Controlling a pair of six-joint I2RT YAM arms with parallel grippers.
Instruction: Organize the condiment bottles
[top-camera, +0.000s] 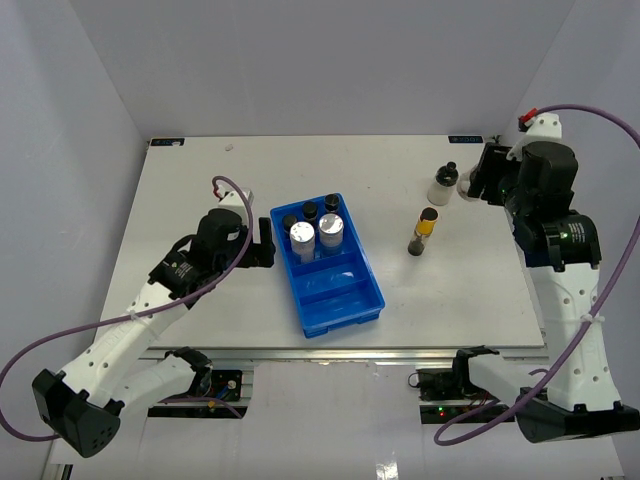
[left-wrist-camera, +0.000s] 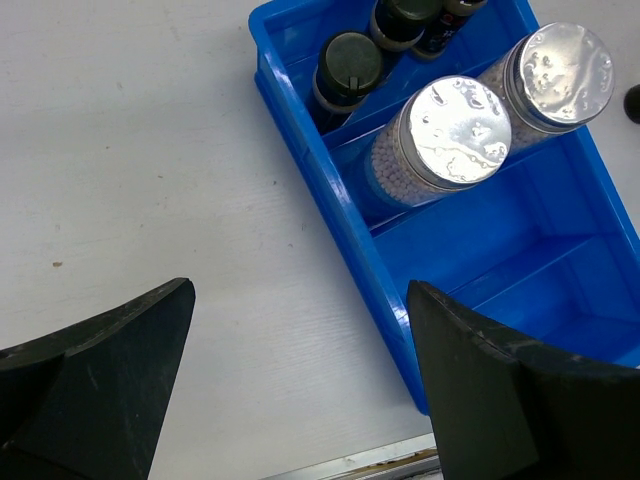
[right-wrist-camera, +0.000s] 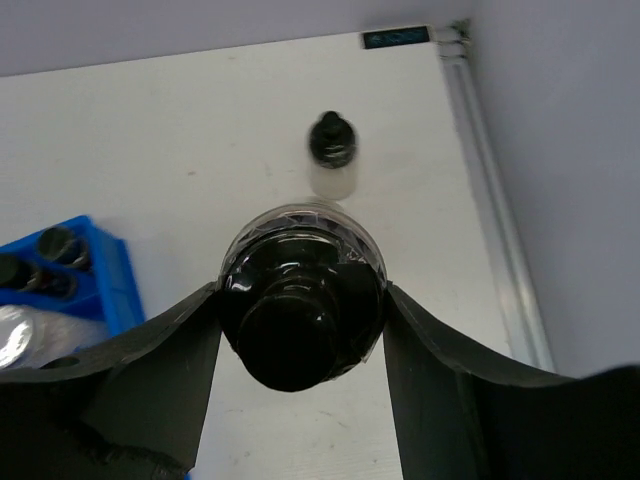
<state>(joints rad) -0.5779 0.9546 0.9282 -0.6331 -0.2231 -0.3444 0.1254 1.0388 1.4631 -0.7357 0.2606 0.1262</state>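
Three dark black-capped jars (top-camera: 310, 211) stand in the far compartment of the blue tray (top-camera: 345, 305), with two clear silver-lidded jars (top-camera: 317, 234) just in front of them; both kinds show in the left wrist view (left-wrist-camera: 348, 66) (left-wrist-camera: 455, 130). A yellow dark-capped bottle (top-camera: 424, 231) and a whitish black-capped bottle (top-camera: 442, 185) stand on the table to the right. My right gripper (top-camera: 471, 184) (right-wrist-camera: 302, 295) is shut on a whitish black-capped bottle (right-wrist-camera: 300, 330), near the other whitish bottle (right-wrist-camera: 331, 160). My left gripper (top-camera: 266, 243) (left-wrist-camera: 300, 370) is open and empty at the tray's left wall.
The tray's two near compartments (left-wrist-camera: 560, 260) hold nothing. The table's right edge rail (right-wrist-camera: 495, 210) and the side wall run close to my right gripper. The tray's corner shows at the left of the right wrist view (right-wrist-camera: 110, 290).
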